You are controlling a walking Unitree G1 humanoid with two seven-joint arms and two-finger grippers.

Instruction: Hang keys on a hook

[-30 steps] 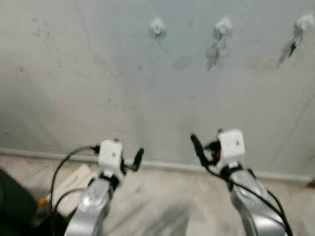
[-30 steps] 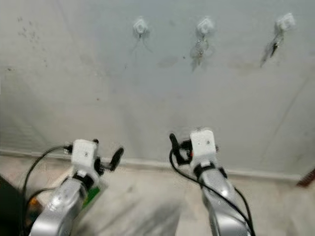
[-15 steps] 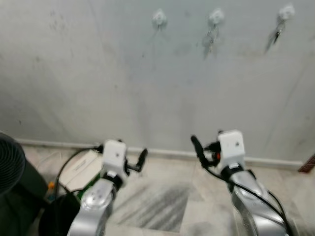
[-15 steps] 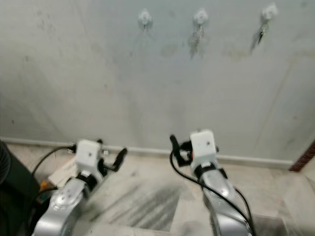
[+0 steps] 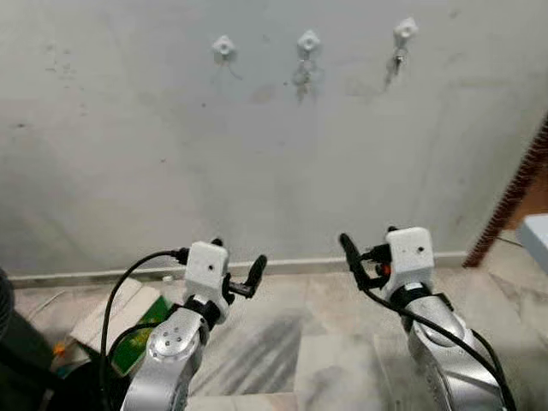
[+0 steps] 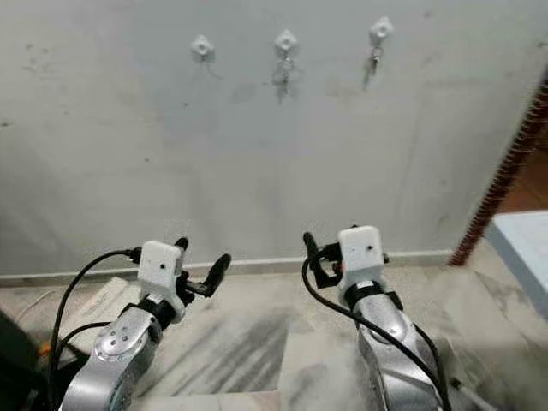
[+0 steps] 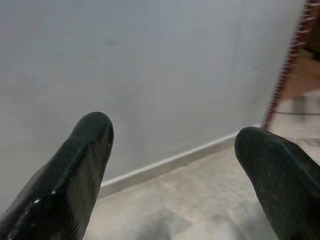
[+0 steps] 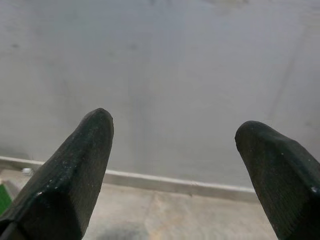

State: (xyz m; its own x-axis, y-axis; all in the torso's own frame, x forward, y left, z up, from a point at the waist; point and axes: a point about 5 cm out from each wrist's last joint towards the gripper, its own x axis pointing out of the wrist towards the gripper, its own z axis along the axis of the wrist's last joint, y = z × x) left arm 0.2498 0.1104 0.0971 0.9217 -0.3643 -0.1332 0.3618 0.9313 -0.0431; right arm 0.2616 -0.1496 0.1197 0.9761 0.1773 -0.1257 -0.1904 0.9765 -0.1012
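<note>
Three white hooks sit high on the grey wall: the left hook (image 5: 223,45) looks bare, the middle hook (image 5: 308,39) carries a bunch of keys (image 5: 301,77), and the right hook (image 5: 405,30) carries another set of keys (image 5: 396,62). Both arms are held low, well below the hooks and short of the wall. My left gripper (image 5: 237,255) is open, and nothing lies between its fingers (image 7: 75,170). My right gripper (image 5: 366,241) is open too, with only wall and skirting between its fingers (image 8: 75,170).
A cardboard box with green print (image 5: 120,315) lies on the marble floor at the lower left, beside a dark object (image 5: 17,360). A brick-red edge (image 5: 514,184) ends the wall on the right, with a pale blue-white surface (image 5: 535,238) beyond it.
The whole picture has shifted: the hooks now look smaller and further left, and the brick-red edge has come into view on the right. Both arms have moved too, keeping nearly the same place in the picture.
</note>
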